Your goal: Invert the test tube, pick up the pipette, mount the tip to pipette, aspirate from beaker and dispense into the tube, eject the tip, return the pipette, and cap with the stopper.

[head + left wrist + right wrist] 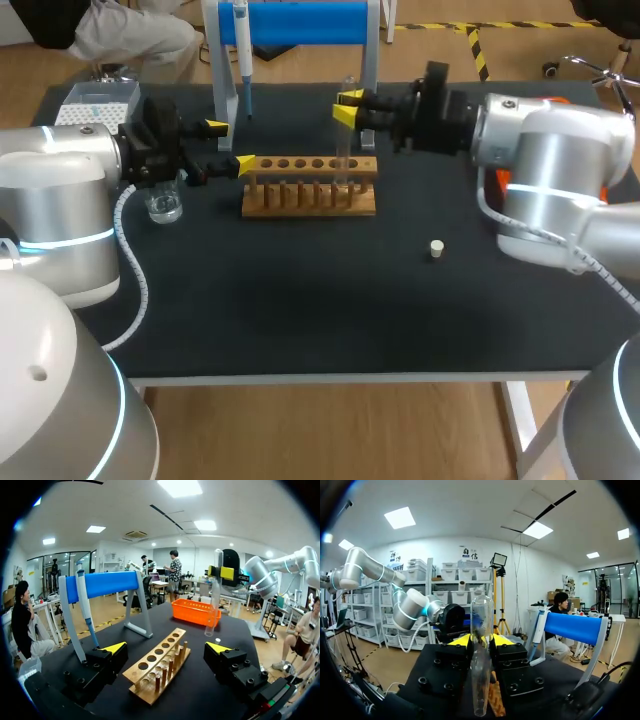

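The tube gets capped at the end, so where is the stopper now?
In the head view, the stopper sits alone on the dark table, right of the wooden rack and toward the near edge.

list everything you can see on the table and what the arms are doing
test tube: 1, clear, upright in the right tool, over the rack's right end
rack: 1, wooden, middle of the table
pipette: 1, white, hanging on the stand
stand: 1, blue bar on white legs, far edge
beaker: 1, clear glass, left of the rack
tip box: 1, whitish, far left corner
stopper: 1, cream, lying right of the rack
tray: 1, orange, right side
table: 1, black top
left tool: 1, yellow tips, open, at the rack's left end
right tool: 1, yellow tips, shut on the test tube
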Action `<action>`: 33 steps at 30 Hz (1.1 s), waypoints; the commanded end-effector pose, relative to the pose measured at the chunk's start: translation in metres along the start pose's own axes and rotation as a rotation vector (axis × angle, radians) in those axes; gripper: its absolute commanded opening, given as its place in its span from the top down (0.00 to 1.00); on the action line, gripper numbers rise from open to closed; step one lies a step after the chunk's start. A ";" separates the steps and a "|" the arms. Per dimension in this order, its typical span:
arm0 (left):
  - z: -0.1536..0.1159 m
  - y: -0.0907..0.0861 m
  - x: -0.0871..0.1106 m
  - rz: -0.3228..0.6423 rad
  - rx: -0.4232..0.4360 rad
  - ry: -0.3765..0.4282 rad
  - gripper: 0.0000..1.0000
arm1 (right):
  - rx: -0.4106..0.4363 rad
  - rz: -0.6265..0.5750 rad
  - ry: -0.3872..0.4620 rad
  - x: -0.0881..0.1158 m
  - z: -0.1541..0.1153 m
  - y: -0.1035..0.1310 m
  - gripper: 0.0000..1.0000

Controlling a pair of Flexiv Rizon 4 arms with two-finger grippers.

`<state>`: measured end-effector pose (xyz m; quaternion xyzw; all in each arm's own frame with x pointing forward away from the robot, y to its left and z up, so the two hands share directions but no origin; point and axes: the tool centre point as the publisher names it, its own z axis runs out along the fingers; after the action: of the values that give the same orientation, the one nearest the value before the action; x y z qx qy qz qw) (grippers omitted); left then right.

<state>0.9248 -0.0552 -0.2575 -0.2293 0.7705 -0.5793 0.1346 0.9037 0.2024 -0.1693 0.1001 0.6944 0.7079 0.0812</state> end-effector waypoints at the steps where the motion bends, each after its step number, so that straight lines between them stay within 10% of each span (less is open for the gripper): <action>1: 0.001 0.001 0.001 0.001 0.003 -0.004 0.00 | 0.002 0.000 0.005 -0.001 -0.002 0.000 1.00; 9: 0.001 0.001 0.001 0.001 0.003 -0.004 0.00 | 0.002 0.000 0.005 -0.001 -0.002 0.000 1.00; 25: 0.001 0.001 0.001 0.001 0.003 -0.004 0.00 | 0.451 0.708 -0.042 -0.013 -0.008 0.003 1.00; 33: 0.001 0.001 0.001 0.001 0.003 -0.004 0.00 | 0.526 0.901 -0.036 -0.008 -0.011 -0.005 1.00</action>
<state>0.9248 -0.0552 -0.2576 -0.2292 0.7705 -0.5793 0.1346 0.9081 0.1915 -0.1788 0.3470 0.7094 0.5991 -0.1321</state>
